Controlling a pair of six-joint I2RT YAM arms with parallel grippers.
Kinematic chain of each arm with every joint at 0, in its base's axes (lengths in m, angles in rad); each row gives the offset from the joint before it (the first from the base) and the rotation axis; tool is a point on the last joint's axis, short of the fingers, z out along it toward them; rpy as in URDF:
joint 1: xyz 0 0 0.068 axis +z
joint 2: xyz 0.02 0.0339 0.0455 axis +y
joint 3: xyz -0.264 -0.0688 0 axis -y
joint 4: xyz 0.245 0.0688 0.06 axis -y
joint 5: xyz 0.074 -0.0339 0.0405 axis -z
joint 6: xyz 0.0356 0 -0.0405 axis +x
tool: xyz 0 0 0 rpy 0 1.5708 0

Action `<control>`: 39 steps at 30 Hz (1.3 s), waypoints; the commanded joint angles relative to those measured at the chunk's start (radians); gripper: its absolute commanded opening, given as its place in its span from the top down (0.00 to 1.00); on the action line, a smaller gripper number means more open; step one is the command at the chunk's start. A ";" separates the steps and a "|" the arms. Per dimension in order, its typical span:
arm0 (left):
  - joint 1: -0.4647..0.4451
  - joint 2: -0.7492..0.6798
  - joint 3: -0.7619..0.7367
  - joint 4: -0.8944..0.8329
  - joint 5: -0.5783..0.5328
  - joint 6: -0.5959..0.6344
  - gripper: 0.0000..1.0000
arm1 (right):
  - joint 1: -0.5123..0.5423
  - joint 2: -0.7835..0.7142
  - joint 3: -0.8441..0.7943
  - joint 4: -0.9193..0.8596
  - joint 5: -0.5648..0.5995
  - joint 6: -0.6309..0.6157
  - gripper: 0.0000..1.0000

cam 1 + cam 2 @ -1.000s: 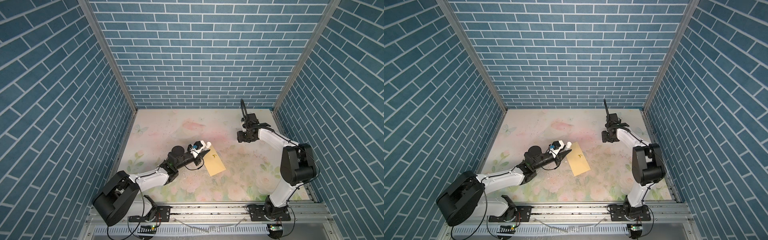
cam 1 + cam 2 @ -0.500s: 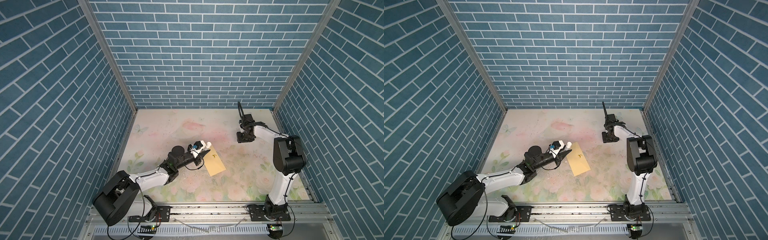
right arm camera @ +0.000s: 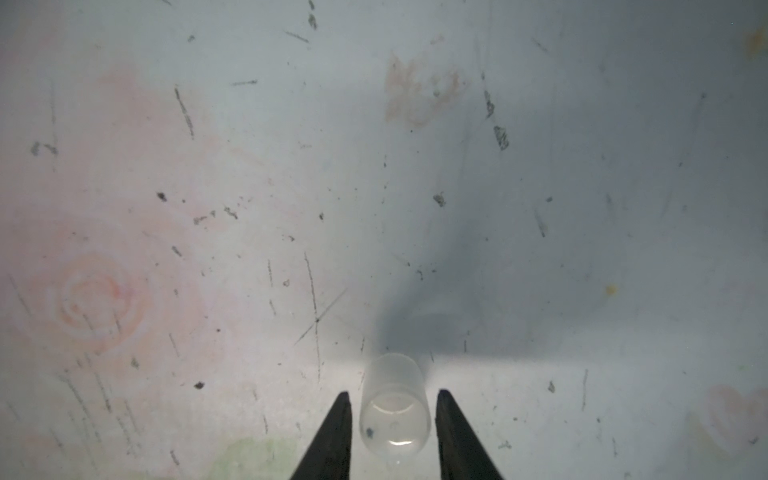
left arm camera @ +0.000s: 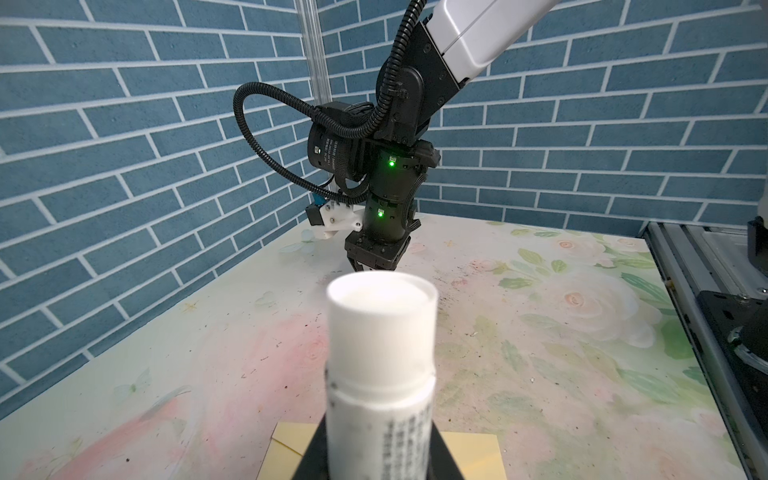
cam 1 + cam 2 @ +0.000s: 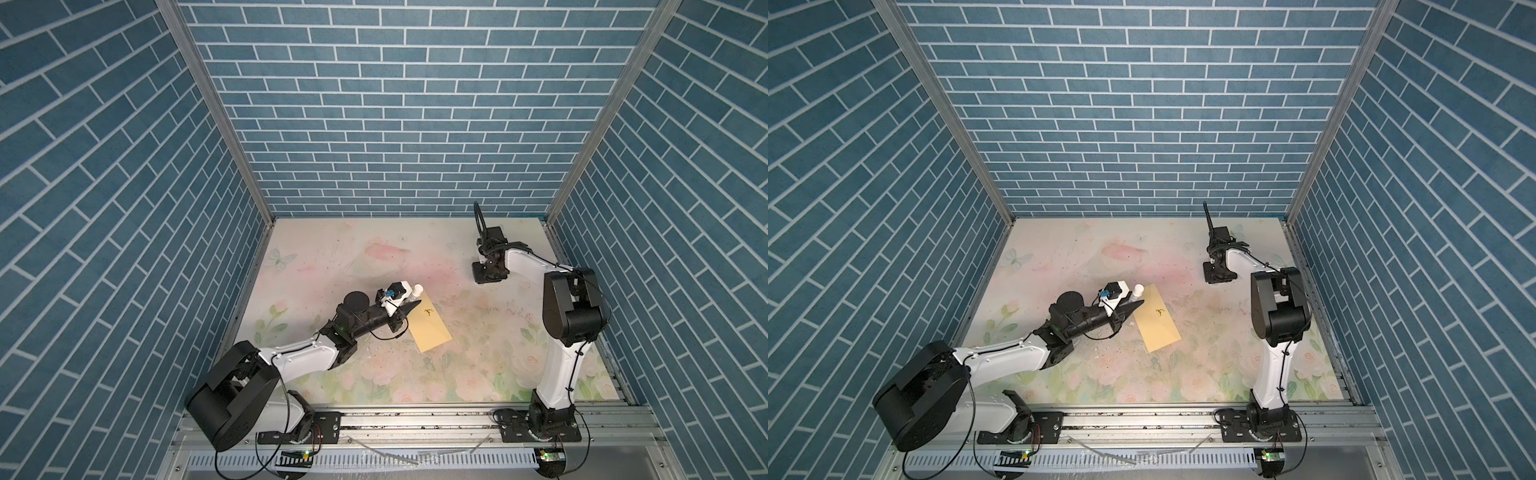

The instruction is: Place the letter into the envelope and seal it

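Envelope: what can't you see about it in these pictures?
- Letter: in no view; whether it lies inside the envelope is hidden by the paper.
- Dark mark: too small to read in both top views.
- Left wrist view: glue stick covers the envelope's middle; the picture's edge cuts it off.

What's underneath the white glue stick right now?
An edge of the yellow envelope, flat on the table. The glue stick itself covers what lies straight beneath.

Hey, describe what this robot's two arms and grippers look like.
The left arm and right arm share white shell links and bulky black joint housings. A black corrugated cable loops at the right wrist, near small green lights. The left gripper and right gripper have black fingers tapering to points.
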 commanded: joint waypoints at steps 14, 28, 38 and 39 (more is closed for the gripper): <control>0.002 0.002 0.022 0.018 0.006 -0.011 1.00 | -0.003 0.044 0.054 -0.041 0.034 -0.030 0.75; 0.002 0.008 0.013 0.033 0.032 -0.005 1.00 | -0.002 -0.203 -0.009 -0.061 -0.080 -0.015 0.79; 0.002 0.012 0.018 0.016 0.095 0.022 1.00 | 0.072 -0.585 -0.111 -0.091 -0.475 0.046 0.81; 0.002 0.014 0.018 0.019 0.101 0.023 1.00 | 0.091 -0.612 -0.112 -0.099 -0.509 0.046 0.81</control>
